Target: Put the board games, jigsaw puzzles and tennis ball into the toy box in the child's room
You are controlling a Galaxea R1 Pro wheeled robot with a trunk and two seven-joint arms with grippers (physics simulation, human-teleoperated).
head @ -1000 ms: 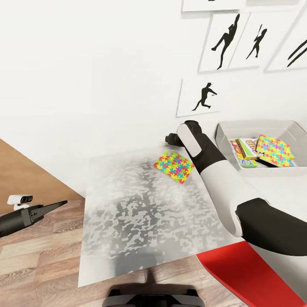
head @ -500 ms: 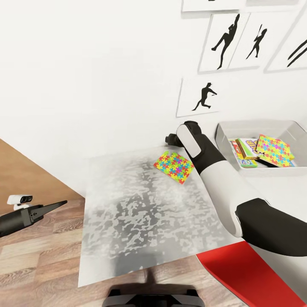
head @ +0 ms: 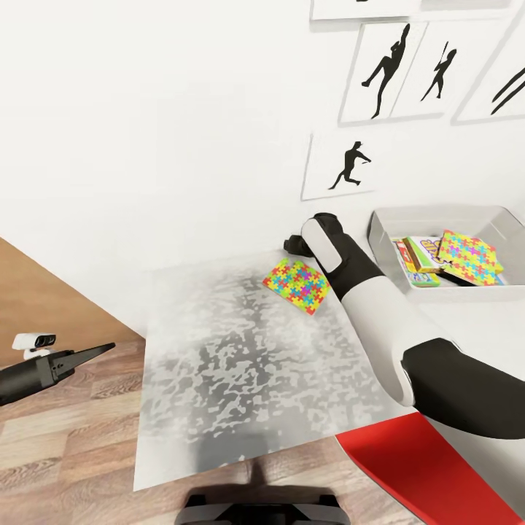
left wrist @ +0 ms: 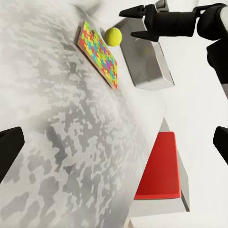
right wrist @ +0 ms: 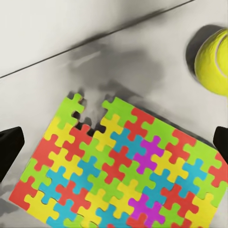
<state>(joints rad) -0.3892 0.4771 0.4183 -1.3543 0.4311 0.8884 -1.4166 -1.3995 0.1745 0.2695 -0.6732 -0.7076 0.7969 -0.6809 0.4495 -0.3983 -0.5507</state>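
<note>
The right pincer (left wrist: 142, 23) hangs with its fingers apart directly over the loose jigsaw puzzle (right wrist: 123, 171), which lies flat on the bench (head: 240, 364) beside the tennis ball (right wrist: 213, 61), while the left pincer (head: 95, 351), also apart, stands well off over the floor.

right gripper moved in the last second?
Yes, slightly. In the head view the right gripper has shifted closer to the jigsaw puzzle on the table.
</note>
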